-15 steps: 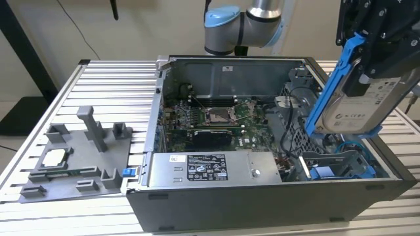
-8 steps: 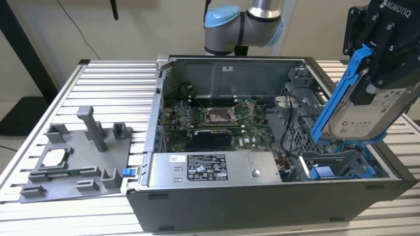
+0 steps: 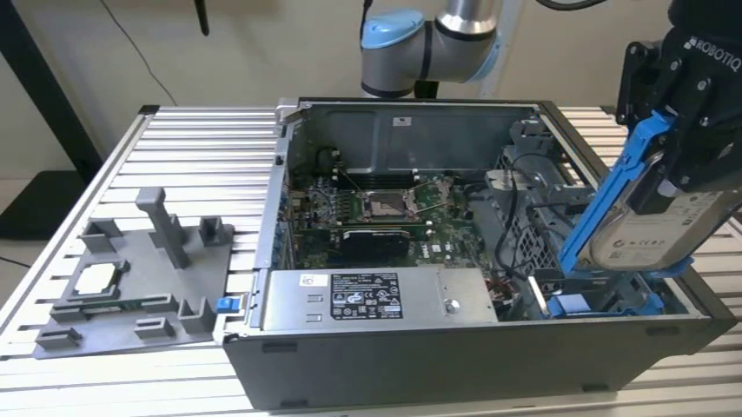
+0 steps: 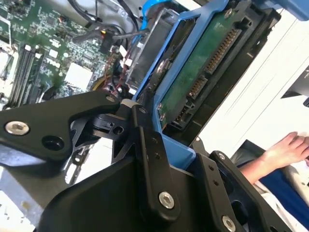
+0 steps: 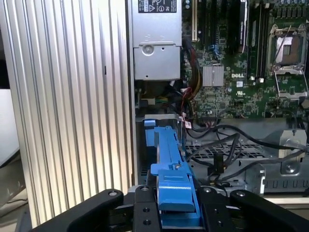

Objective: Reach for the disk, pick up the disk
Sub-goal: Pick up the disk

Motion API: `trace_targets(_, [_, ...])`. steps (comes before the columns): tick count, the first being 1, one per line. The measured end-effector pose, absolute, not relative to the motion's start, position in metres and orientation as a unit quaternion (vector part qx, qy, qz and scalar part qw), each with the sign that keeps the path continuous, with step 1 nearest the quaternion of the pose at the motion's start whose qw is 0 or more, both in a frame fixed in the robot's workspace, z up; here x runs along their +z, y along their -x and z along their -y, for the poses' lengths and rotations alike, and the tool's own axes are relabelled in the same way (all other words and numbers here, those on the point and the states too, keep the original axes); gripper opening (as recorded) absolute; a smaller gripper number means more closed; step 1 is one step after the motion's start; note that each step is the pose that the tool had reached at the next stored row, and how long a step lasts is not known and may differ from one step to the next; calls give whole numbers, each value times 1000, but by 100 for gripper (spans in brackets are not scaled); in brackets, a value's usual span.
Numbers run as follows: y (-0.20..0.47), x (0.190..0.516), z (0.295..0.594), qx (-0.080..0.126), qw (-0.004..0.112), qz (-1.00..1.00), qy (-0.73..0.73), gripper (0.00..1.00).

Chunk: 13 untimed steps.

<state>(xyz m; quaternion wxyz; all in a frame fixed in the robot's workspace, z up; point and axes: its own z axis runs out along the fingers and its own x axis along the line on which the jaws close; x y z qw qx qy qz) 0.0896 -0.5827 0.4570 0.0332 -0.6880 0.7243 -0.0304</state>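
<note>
Above the open case (image 3: pixel 464 347), jaws grip the disk (image 3: pixel 661 226).

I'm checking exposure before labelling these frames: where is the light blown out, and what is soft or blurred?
Second wrist view: the background beside the disk is blown white, and the gripper up close looks soft. First wrist view: glare streaks the ribbed table. Exterior view: even light, mild shadow inside the computer case.

The arm (image 3: pixel 435 39) reaches down from the top of the exterior view, its wrist at that view's right. The black pincer (image 3: pixel 684 130) hangs there tilted, fingers (image 5: pixel 145 212) clamped on the disk's (image 3: pixel 655 221) blue bracket.
</note>
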Motion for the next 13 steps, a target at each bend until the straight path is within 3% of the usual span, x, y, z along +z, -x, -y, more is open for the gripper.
trace_targets(13, [-90, 450, 585, -30, 33, -723, 689, 0])
